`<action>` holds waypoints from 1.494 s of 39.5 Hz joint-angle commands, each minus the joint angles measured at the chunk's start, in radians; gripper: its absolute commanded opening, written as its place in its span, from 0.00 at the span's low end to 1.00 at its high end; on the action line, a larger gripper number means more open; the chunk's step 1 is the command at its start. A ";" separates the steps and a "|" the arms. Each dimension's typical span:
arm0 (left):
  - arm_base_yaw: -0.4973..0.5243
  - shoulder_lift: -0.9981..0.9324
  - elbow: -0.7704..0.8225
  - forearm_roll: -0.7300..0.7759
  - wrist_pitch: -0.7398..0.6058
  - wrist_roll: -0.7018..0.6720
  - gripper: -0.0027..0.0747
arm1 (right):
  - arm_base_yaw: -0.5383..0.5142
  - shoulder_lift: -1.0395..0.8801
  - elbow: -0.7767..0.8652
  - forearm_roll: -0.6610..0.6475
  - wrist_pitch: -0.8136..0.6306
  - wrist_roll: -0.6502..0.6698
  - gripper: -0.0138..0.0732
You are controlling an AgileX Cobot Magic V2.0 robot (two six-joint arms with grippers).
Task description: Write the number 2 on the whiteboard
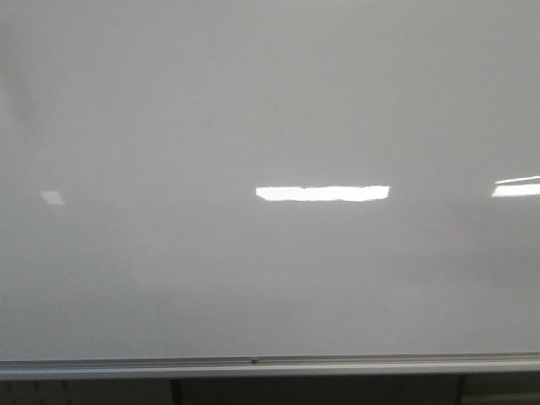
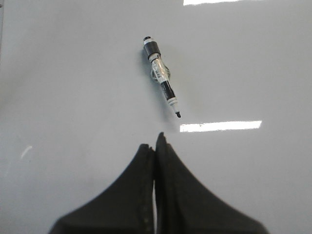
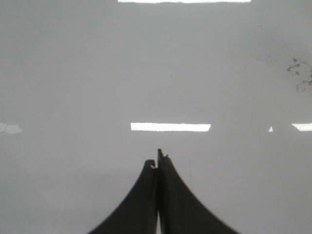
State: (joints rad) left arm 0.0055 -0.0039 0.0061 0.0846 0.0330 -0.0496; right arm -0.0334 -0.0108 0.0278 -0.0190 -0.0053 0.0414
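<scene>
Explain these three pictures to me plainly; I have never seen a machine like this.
This is a two-armed robot. The front view looks forward at a whiteboard with a metal rail along its lower edge; nothing is written on it, and the bright bars are light reflections. The other two views come from cameras on the wrists. The left gripper is shut and empty, with an uncapped marker lying on a glossy white surface ahead of it. The right gripper is shut and empty too.
</scene>
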 commanded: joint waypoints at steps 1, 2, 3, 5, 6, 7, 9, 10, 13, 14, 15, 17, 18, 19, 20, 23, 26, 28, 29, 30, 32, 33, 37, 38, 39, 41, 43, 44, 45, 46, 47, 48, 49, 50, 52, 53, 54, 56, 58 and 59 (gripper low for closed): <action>0.003 -0.017 0.021 0.000 -0.086 -0.004 0.01 | -0.005 -0.015 0.000 0.001 -0.080 -0.007 0.08; 0.003 -0.017 0.021 0.000 -0.086 -0.004 0.01 | -0.005 -0.015 0.000 0.001 -0.080 -0.007 0.08; 0.003 -0.017 0.021 0.000 -0.086 -0.004 0.01 | -0.005 -0.015 0.000 0.001 -0.080 -0.007 0.08; 0.003 -0.017 0.021 0.000 -0.086 -0.004 0.01 | -0.005 -0.015 0.000 0.001 -0.080 -0.007 0.08; 0.003 -0.017 0.021 0.000 -0.086 -0.004 0.01 | -0.005 -0.015 0.000 0.001 -0.080 -0.007 0.08; 0.003 -0.017 0.021 0.000 -0.086 -0.004 0.01 | -0.005 -0.015 0.000 0.001 -0.080 -0.007 0.08; 0.003 -0.017 0.021 0.000 -0.086 -0.004 0.01 | -0.005 -0.015 0.000 0.001 -0.080 -0.007 0.08; 0.003 -0.017 0.021 0.000 -0.086 -0.004 0.01 | -0.005 -0.015 0.000 0.001 -0.080 -0.007 0.08; 0.003 -0.017 0.021 0.000 -0.086 -0.004 0.01 | -0.005 -0.015 0.000 0.001 -0.080 -0.007 0.08; 0.003 -0.017 0.021 0.000 -0.086 -0.004 0.01 | -0.005 -0.015 0.000 0.001 -0.080 -0.007 0.08; 0.003 -0.017 0.021 0.000 -0.086 -0.004 0.01 | -0.005 -0.015 0.000 0.001 -0.080 -0.007 0.08; 0.003 -0.017 0.021 0.000 -0.086 -0.004 0.01 | -0.005 -0.015 0.000 0.001 -0.080 -0.007 0.08; 0.003 -0.017 0.021 0.000 -0.086 -0.004 0.01 | -0.005 -0.015 0.000 0.001 -0.080 -0.007 0.08; 0.003 -0.017 0.021 0.000 -0.086 -0.004 0.01 | -0.005 -0.015 0.000 0.001 -0.080 -0.007 0.08; 0.003 -0.017 0.021 0.003 -0.093 -0.004 0.01 | -0.005 -0.015 0.000 0.001 -0.080 -0.007 0.08; 0.003 -0.017 0.021 0.002 -0.135 -0.004 0.01 | -0.005 -0.015 0.000 0.001 -0.080 -0.007 0.08; 0.003 -0.017 0.021 0.002 -0.156 -0.004 0.01 | -0.005 -0.015 0.000 0.001 -0.089 -0.007 0.08; 0.003 -0.017 0.021 0.002 -0.156 -0.004 0.01 | -0.005 -0.015 0.000 0.001 -0.091 -0.007 0.08; 0.003 -0.017 0.021 0.002 -0.156 -0.004 0.01 | -0.005 -0.015 0.000 0.001 -0.092 -0.007 0.08; 0.003 -0.017 0.021 0.002 -0.156 -0.004 0.01 | -0.005 -0.015 0.000 0.001 -0.092 -0.007 0.08; 0.003 -0.017 0.021 0.002 -0.156 -0.004 0.01 | -0.005 -0.015 0.000 0.001 -0.086 -0.007 0.08; 0.003 -0.017 0.021 0.002 -0.160 -0.004 0.01 | -0.005 -0.015 0.000 0.001 -0.080 -0.007 0.08; 0.003 -0.017 0.021 0.002 -0.197 -0.004 0.01 | -0.005 -0.015 -0.004 0.001 -0.057 -0.007 0.08; 0.003 -0.017 0.017 0.000 -0.204 -0.009 0.01 | -0.005 -0.015 -0.007 0.002 -0.047 -0.007 0.08; 0.003 -0.017 0.010 -0.005 -0.209 -0.009 0.01 | -0.005 -0.015 -0.016 0.002 -0.040 -0.007 0.08; 0.003 -0.017 -0.013 -0.010 -0.206 -0.011 0.01 | -0.005 -0.015 -0.038 0.004 -0.018 -0.006 0.08; 0.003 -0.017 -0.054 -0.012 -0.190 -0.011 0.01 | -0.005 -0.015 -0.075 0.013 0.005 -0.005 0.08; 0.003 -0.017 -0.074 -0.012 -0.178 -0.011 0.01 | -0.005 -0.015 -0.093 0.025 0.017 -0.005 0.08; 0.003 -0.013 -0.103 -0.012 -0.161 -0.011 0.01 | -0.005 -0.015 -0.119 0.037 0.034 -0.005 0.08; 0.003 -0.012 -0.127 -0.014 -0.139 -0.011 0.01 | -0.005 -0.015 -0.142 0.048 0.050 -0.005 0.08; 0.003 -0.007 -0.163 -0.016 -0.116 -0.011 0.01 | -0.005 -0.011 -0.173 0.052 0.073 -0.005 0.08; 0.003 0.000 -0.191 -0.016 -0.084 -0.011 0.01 | -0.005 -0.007 -0.208 0.053 0.092 -0.005 0.08; 0.003 0.011 -0.232 -0.016 -0.059 -0.011 0.01 | -0.005 0.004 -0.244 0.053 0.124 -0.005 0.08; 0.003 0.025 -0.272 -0.016 -0.027 -0.011 0.01 | -0.005 0.012 -0.271 0.053 0.148 -0.005 0.08; 0.003 0.054 -0.341 -0.014 0.022 -0.011 0.01 | -0.005 0.039 -0.334 0.053 0.209 -0.005 0.08; 0.003 0.075 -0.379 -0.014 0.047 -0.011 0.01 | -0.005 0.058 -0.369 0.053 0.233 -0.005 0.08; 0.003 0.097 -0.415 -0.011 0.071 -0.011 0.01 | -0.005 0.079 -0.401 0.053 0.251 -0.005 0.08; 0.003 0.132 -0.466 -0.006 0.106 -0.011 0.01 | -0.005 0.115 -0.446 0.053 0.281 -0.005 0.08; 0.003 0.174 -0.520 -0.006 0.147 -0.011 0.01 | -0.005 0.159 -0.495 0.053 0.308 -0.005 0.08; 0.003 0.192 -0.542 -0.006 0.164 -0.011 0.01 | -0.005 0.178 -0.514 0.053 0.316 -0.005 0.08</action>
State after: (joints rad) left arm 0.0055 0.1074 -0.4336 0.0779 0.1921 -0.0514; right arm -0.0334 0.0913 -0.3945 0.0320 0.3287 0.0415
